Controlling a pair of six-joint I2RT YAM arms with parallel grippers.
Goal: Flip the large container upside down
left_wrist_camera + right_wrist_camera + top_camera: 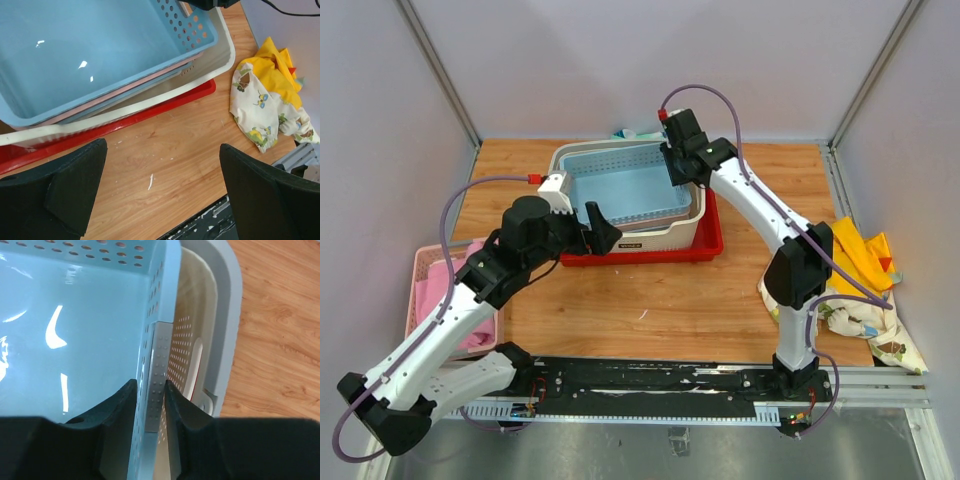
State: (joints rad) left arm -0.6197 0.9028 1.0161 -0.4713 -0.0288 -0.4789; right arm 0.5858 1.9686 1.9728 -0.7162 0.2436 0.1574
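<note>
top: large container (660, 238) upright in red tray (712, 243), blue basket (625, 185) nested inside, left gripper (600, 228) by its near-left corner | left wrist: jaws spread wide above table (165, 145) | right wrist: right gripper (150, 387) pinching the blue basket's wall, container wall just beside

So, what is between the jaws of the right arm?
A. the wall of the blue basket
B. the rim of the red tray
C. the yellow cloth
A: the right wrist view shows the jaws either side of the wall of the blue basket, nested in the large container.
</note>
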